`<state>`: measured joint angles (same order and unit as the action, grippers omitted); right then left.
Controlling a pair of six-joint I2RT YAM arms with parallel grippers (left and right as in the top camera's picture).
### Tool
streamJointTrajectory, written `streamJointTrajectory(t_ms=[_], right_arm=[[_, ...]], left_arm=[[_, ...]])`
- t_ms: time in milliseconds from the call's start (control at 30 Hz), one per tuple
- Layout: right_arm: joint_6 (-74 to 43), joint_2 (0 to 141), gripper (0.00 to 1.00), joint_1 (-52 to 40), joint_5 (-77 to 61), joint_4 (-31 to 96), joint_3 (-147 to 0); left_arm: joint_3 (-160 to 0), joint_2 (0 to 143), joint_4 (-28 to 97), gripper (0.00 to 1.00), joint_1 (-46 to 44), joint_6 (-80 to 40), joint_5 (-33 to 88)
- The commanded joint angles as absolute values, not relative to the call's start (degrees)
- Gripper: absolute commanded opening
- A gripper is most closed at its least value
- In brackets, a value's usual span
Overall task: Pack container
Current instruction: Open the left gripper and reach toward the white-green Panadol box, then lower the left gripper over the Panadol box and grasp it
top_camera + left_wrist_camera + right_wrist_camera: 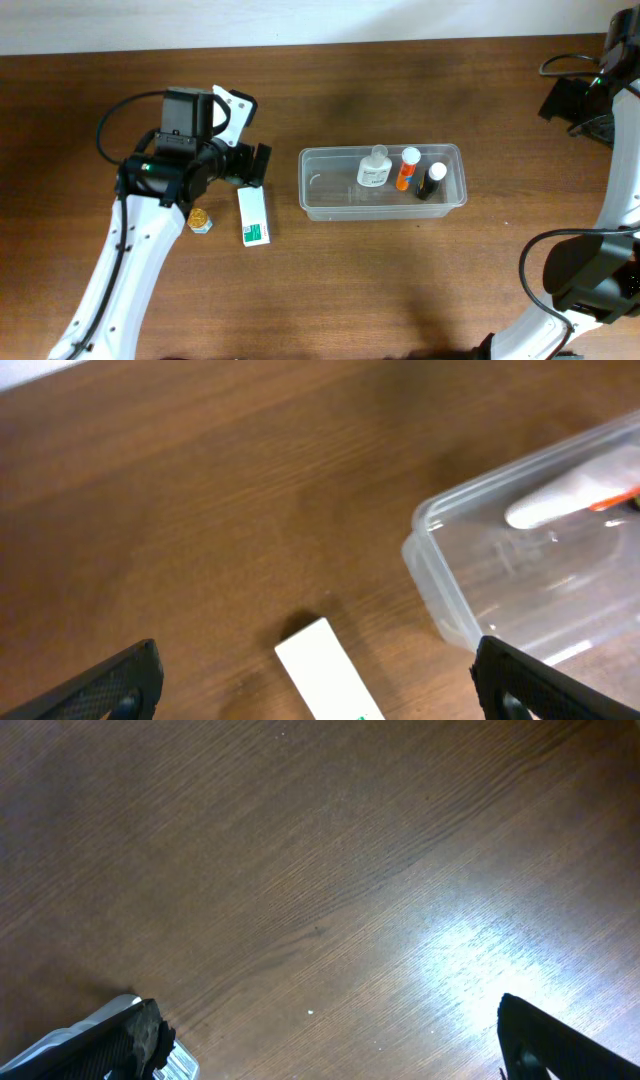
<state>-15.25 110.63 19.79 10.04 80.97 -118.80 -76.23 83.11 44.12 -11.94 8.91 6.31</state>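
container (383, 183) sits on the surface (330, 290), ahead and to the right of the left end effector (315, 655). it holds a clear bottle (374, 170), an orange bottle (407, 168) and a black bottle (431, 181). left end effector is spread wide with nothing in it. white box (325, 678) lies just below it, between the fingers. box pick looks like the step in hand: i'd drop straight down, keep the fingers across the narrow width, close mid-length so it doesn't pivot, then lift clear of the rim. right end effector (325, 1030) is also spread and empty, only bare wood beneath it. overhead alone shows the bottle layout and a small gold-capped item (200, 220) behind the left end effector. left wrist view alone shows finger-to-box alignment.
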Motion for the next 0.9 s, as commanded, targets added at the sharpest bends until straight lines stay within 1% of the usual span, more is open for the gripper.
streamJointTrajectory(t_ms=[0,67,100,267,467,567,867], right_arm=[[-15.7,110.1,0.98,20.0,10.3,81.0,-118.5],[-15.7,110.1,0.98,19.9,10.3,81.0,-118.5],[-15.7,110.1,0.98,19.9,10.3,81.0,-118.5],[-15.7,110.1,0.98,19.9,10.3,81.0,-118.5],[-15.7,110.1,0.98,19.9,10.3,81.0,-118.5],[-15.7,110.1,0.98,19.9,10.3,81.0,-118.5],[-15.7,110.1,0.98,19.9,10.3,81.0,-118.5]], left_arm=[[-77.2,84.5,44.2,0.99,-10.9,-3.6,2.9],[-77.2,85.4,46.4,0.99,-10.3,-11.7,3.0],[-77.2,85.8,47.8,0.99,-10.3,-13.8,3.4],[-77.1,88.7,51.9,0.99,-10.6,-14.3,10.8],[-77.0,92.6,52.8,1.0,-10.6,-14.6,8.3],[-77.0,96.1,54.8,0.99,-10.6,-19.2,6.2],[-77.0,103.8,57.2,0.99,-10.8,-20.2,7.9]])
